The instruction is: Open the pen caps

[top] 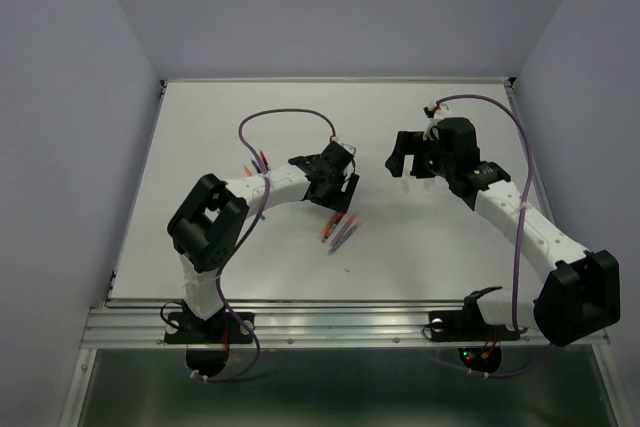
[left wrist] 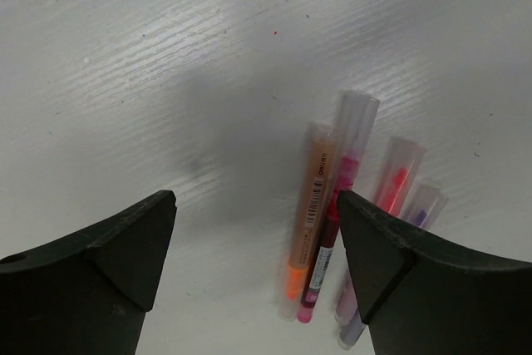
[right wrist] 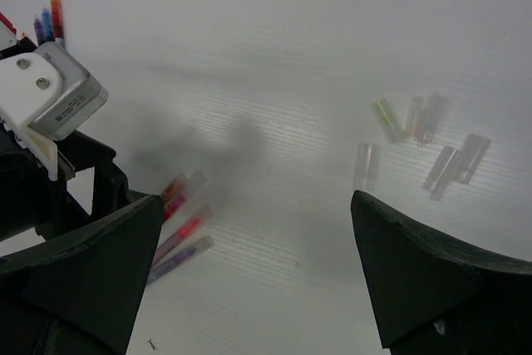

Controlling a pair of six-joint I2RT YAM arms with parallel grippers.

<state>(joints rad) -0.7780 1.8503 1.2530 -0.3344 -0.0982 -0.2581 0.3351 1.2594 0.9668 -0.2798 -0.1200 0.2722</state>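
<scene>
Fingers [left wrist: 100, 272] of my left gripper [left wrist: 256, 201] are spread, holding nothing, above four pens [left wrist: 309, 205] with clear caps [left wrist: 357, 118] on. My right gripper [right wrist: 258, 199] is likewise spread and empty; loose caps [right wrist: 424, 118] lie on the table [right wrist: 291, 39] beyond it.

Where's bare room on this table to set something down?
Bare: the table beyond both grippers, and its near middle between the arms. Crowded: pens under the left gripper, loose caps near the right gripper.

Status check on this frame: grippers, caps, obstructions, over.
Left gripper open above four capped pens. Right gripper open, empty. Loose caps lie apart on the table. Nothing blocking.
</scene>
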